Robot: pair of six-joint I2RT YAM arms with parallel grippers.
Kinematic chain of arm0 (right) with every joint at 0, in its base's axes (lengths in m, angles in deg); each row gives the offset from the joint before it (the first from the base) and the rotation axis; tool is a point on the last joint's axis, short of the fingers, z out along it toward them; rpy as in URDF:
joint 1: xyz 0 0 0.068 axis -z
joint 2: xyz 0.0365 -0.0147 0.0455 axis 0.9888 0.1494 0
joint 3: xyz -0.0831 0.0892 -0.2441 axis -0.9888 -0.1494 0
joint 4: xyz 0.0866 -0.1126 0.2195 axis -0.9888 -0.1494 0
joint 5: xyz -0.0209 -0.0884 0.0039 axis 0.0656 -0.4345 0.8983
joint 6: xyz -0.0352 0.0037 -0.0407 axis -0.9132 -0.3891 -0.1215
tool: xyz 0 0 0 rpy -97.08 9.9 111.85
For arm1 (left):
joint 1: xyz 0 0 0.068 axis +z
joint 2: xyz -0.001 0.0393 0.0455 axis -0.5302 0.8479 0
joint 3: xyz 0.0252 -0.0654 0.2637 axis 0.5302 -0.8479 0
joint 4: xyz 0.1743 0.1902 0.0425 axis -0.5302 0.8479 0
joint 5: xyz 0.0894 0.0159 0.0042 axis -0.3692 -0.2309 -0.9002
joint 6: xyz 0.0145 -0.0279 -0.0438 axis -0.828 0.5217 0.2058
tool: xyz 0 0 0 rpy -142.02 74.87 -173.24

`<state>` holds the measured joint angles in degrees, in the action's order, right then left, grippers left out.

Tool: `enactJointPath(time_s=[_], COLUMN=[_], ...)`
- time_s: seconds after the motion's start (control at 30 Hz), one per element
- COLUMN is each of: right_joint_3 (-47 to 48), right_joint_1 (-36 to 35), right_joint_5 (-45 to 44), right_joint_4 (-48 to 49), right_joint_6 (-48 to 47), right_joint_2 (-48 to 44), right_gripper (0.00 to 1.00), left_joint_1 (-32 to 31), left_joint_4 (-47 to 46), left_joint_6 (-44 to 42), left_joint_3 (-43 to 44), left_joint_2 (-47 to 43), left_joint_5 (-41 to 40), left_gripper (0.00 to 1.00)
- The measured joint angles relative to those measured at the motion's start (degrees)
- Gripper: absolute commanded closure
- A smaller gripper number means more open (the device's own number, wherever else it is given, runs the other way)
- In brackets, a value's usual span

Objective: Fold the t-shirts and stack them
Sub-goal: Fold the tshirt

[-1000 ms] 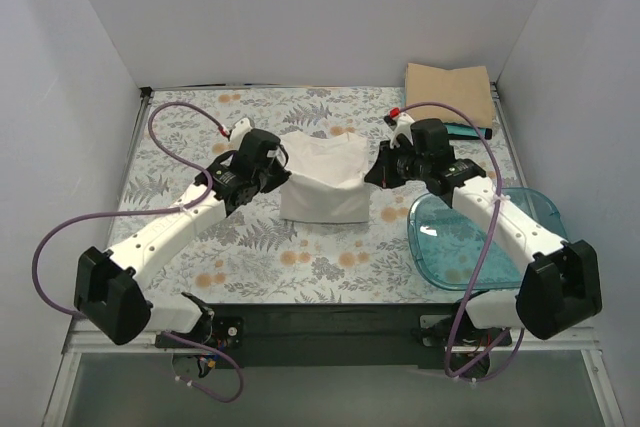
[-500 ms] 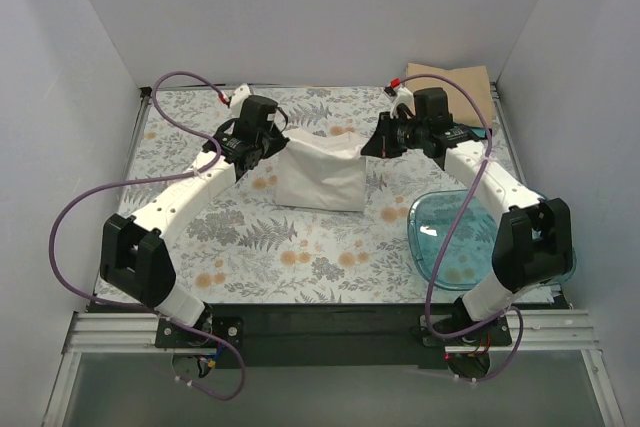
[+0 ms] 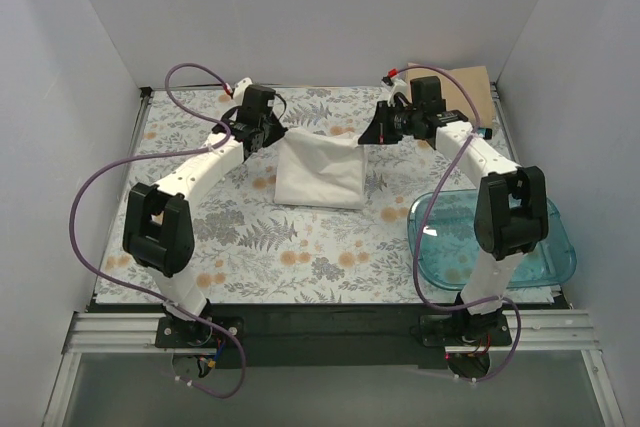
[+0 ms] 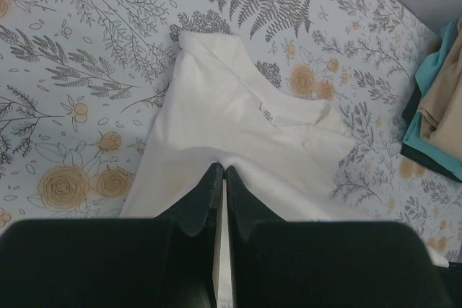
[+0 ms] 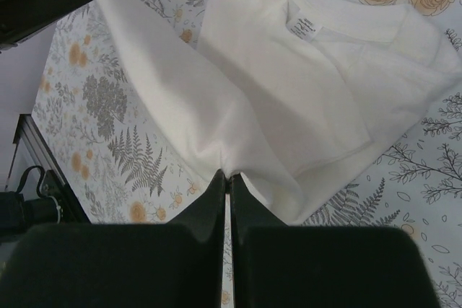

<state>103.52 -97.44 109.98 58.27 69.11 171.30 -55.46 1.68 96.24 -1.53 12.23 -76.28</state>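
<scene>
Top external: left hand (image 3: 276, 139) and right hand (image 3: 369, 139), each pinching the off-white t-shirt (image 3: 320, 179), have carried it toward the table's far side, mid-fold.

A: Place type, quick?
B: Robot lab test cell, not a home. Plain white panel walls (image 3: 320, 17) box in the floral-covered table (image 3: 300, 252) on three sides.
A: What shows it?
B: Left arm (image 3: 195, 179) and right arm (image 3: 470, 152) are bolted at the table's near edge, with purple cables (image 3: 75, 227) looping off its sides and a metal rail frame (image 3: 330, 330) just below the near edge. (The cover is the only homely bit.) Folded t-shirts (image 3: 475, 82) sit at the table's far right corner, a clear blue tub (image 3: 545, 267) at its near right.
</scene>
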Motion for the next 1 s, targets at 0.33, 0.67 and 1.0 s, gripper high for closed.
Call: enactJointPath(time_s=[0.33,0.67,1.0], right_joint_3=[5.64,14.86,22.88], right_joint_1=[1.77,4.59,8.13], right_joint_5=[1.68,3.19,6.91], right_joint_4=[0.57,1.81,2.01], right_joint_6=[0.83,0.98,2.01], right_joint_2=[8.39,19.96,28.41], right_gripper=[0.99,0.95,0.02], left_joint_1=[2.47,3.93,5.51], left_joint_4=[-5.01,-8.94,-5.64], left_joint_6=[-2.05,-2.1,-0.66], left_joint_3=[2.21,8.63,16.13], left_joint_2=[8.0,19.17,26.14], left_joint_5=[2.75,5.77,8.72], left_gripper=[1.0,1.0,0.05])
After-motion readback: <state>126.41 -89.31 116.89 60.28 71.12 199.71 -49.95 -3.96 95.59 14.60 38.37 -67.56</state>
